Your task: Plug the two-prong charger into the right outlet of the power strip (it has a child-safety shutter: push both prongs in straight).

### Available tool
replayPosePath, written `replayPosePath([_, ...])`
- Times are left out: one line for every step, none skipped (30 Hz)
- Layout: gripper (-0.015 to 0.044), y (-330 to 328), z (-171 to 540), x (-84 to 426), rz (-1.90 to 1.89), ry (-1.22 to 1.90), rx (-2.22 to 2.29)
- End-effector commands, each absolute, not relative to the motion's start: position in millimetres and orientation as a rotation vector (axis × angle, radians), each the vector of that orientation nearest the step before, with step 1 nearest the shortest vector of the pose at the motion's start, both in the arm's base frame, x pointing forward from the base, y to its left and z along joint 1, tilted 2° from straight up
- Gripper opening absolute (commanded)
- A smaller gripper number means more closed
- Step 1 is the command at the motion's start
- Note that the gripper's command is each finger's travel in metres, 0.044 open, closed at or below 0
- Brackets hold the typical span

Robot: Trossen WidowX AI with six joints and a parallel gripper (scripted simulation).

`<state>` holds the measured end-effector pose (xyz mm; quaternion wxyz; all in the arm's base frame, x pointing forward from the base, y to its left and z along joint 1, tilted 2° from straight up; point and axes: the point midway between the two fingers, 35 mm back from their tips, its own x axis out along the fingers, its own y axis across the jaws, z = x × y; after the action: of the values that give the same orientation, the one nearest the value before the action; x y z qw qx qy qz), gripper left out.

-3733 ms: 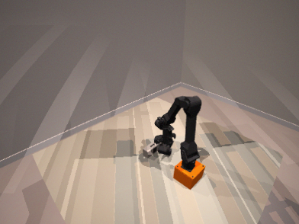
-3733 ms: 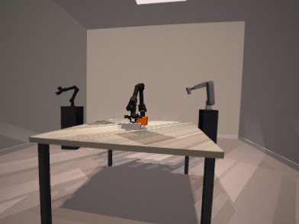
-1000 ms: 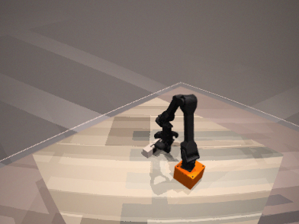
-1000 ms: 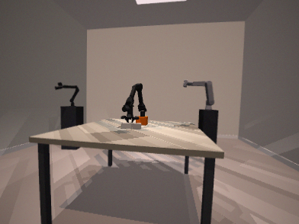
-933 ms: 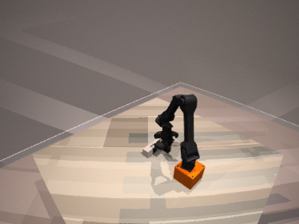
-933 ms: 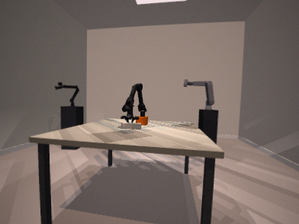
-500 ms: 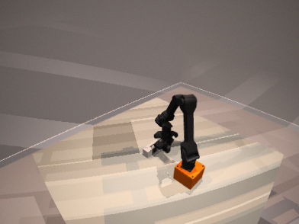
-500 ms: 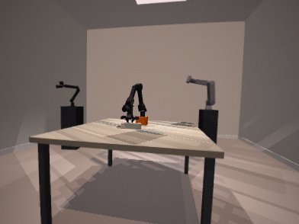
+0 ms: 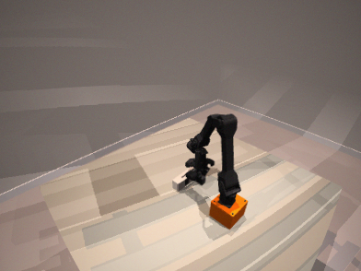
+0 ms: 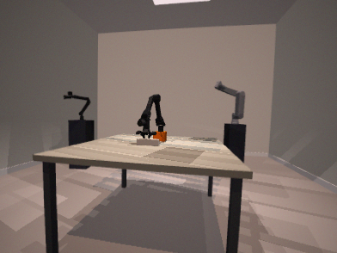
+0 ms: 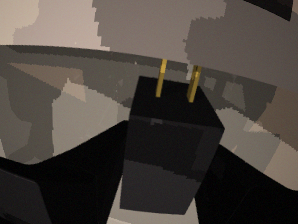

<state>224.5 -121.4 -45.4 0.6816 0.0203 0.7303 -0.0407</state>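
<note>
The power strip [image 9: 179, 185] [image 10: 147, 142] is a pale block on the table. Its slots cannot be made out in the top and exterior views. My gripper [image 9: 197, 178] [image 10: 146, 137] [image 11: 161, 134] is low at the strip, pointing down, and is shut on the black charger [image 11: 162, 150]. The charger's two gold prongs [image 11: 161, 82] [image 11: 193, 87] point away from the fingers, toward the top of the wrist view. Their ends meet the edge of a pale surface there. I cannot tell whether they touch it or sit in a slot. The charger is too small to make out in the top and exterior views.
The orange base block [image 9: 227, 212] [image 10: 160, 136] of my arm stands on the table [image 9: 152, 240] [image 10: 107, 157] close to the strip. Two other arms [image 10: 82, 100] [image 10: 238, 101] stand on dark pedestals behind the table. A dark shape [image 11: 275, 6] shows at the wrist view's upper right.
</note>
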Motion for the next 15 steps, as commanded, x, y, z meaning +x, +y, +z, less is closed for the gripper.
replayPosePath([0.0,-120.9,-45.7,225.7,-0.091,1.639,0.055])
replayPosePath([0.0,-120.9,-45.7,225.7,-0.091,1.639,0.055])
replayPosePath([0.0,-120.9,-45.7,225.7,-0.091,1.639,0.055])
replayPosePath([0.0,-120.9,-45.7,225.7,-0.091,1.639,0.055])
replayPosePath([0.0,-120.9,-45.7,225.8,-0.091,1.639,0.055])
replayPosePath([0.0,-120.9,-45.8,225.9,-0.091,1.639,0.055])
replayPosePath([0.0,-120.9,-45.8,226.0,-0.091,1.639,0.055])
replayPosePath([0.0,-120.9,-45.8,226.2,-0.091,1.639,0.055])
replayPosePath([0.0,-120.9,-45.8,226.4,-0.091,1.639,0.055])
replayPosePath([0.0,-121.0,-45.8,226.6,-0.091,1.639,0.055])
replayPosePath([0.0,-121.0,-45.8,226.9,-0.091,1.639,0.055])
replayPosePath([0.0,-121.0,-45.7,227.3,-0.091,1.639,0.055])
replayPosePath([0.0,-121.0,-45.7,227.6,-0.091,1.639,0.055])
replayPosePath([0.0,-121.0,-45.7,228.0,-0.091,1.639,0.055])
replayPosePath([0.0,-121.1,-45.7,228.4,-0.091,1.639,0.055])
